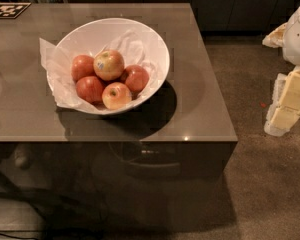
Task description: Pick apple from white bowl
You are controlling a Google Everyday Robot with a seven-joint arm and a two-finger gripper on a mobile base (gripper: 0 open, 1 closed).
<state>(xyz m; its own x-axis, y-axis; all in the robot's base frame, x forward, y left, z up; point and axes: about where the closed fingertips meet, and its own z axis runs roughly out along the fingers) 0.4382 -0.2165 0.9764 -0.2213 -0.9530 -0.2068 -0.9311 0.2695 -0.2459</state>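
Note:
The white bowl (145,34) stands near the middle of the visible part of a grey-brown table, lined with crumpled white paper. Several apples lie in it. The apple (109,65), yellowish-orange with a small pale sticker, is the largest and rests on top of the pile toward the back. Three darker red apples (90,88) lie around it, and a smaller yellow-red apple (116,95) lies at the front. My gripper (289,104), white and pale yellow, is at the right edge of the view, beyond the table's right side and over the carpet, far from the bowl. It holds nothing that I can see.
The table (200,109) has a glossy top; its right edge runs at about two thirds of the view. A black-and-white marker tag (9,10) lies at its far left corner. Brown carpet (255,184) lies to the right and front. Dark cabinets (225,4) stand behind.

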